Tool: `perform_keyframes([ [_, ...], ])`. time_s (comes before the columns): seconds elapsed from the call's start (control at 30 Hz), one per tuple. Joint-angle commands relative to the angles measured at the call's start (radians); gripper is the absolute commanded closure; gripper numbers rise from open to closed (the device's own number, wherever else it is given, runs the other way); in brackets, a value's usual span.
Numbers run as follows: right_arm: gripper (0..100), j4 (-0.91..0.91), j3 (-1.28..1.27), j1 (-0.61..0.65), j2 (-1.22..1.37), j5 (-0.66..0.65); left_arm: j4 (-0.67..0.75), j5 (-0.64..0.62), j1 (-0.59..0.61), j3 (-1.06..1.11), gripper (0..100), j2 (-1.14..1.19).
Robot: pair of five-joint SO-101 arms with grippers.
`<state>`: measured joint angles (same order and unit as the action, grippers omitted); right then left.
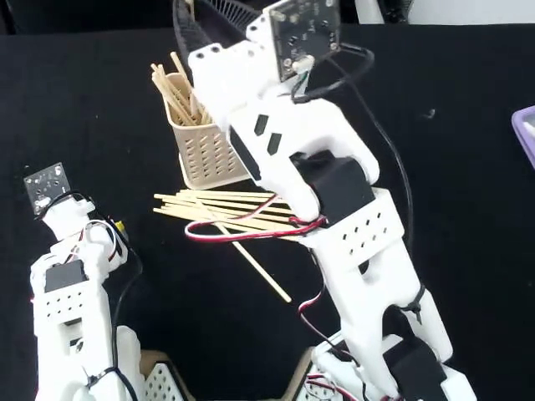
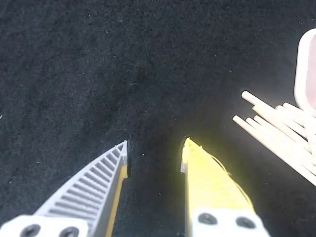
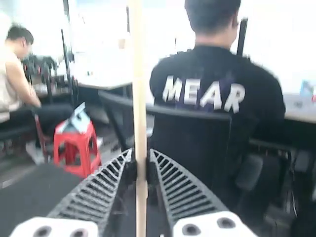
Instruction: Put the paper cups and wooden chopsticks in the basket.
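**Chopstick of pale wood (image 3: 137,94) clamped in right gripper (image 3: 140,159)**

The right gripper is closed tight on the stick, which runs upright between its fingers. That arm is raised over the cream perforated plastic basket (image 1: 209,154), where several more chopsticks (image 1: 174,88) stand. A loose pile of wooden chopsticks (image 1: 226,209) lies on the black table (image 1: 84,109) just beside the basket. The left gripper (image 2: 155,145) hangs open and empty over the table, near the pile's ends.

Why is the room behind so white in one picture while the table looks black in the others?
Right wrist view: light from behind floods the room white, leaving the right gripper, shut on a chopstick, greyish against it. High view: the black table swallows light, so shadows barely show and the pale basket stands out. Left wrist view: same dark table; loose chopsticks gleam bright.
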<state>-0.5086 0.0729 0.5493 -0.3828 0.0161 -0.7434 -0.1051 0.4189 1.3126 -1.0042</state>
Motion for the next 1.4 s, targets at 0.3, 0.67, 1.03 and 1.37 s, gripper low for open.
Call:
perform_keyframes([
  [0.3, 98.8, 0.137, -0.030, -0.064, 0.197, 0.006, 0.015, -0.008, 0.008, -0.015, 82, -0.018],
  [0.67, 98.8, 0.147, -0.288, -0.071, 0.202, 0.002, 0.015, -0.006, 0.010, -0.015, 82, -0.018],
  [1.03, 98.7, 0.272, -0.440, -0.055, 0.162, 0.002, 0.015, -0.006, 0.010, -0.013, 82, -0.018],
  [1.37, 85.8, 0.176, -0.410, -0.031, 0.137, 0.002, 0.015, -0.006, 0.010, -0.013, 82, -0.018],
])
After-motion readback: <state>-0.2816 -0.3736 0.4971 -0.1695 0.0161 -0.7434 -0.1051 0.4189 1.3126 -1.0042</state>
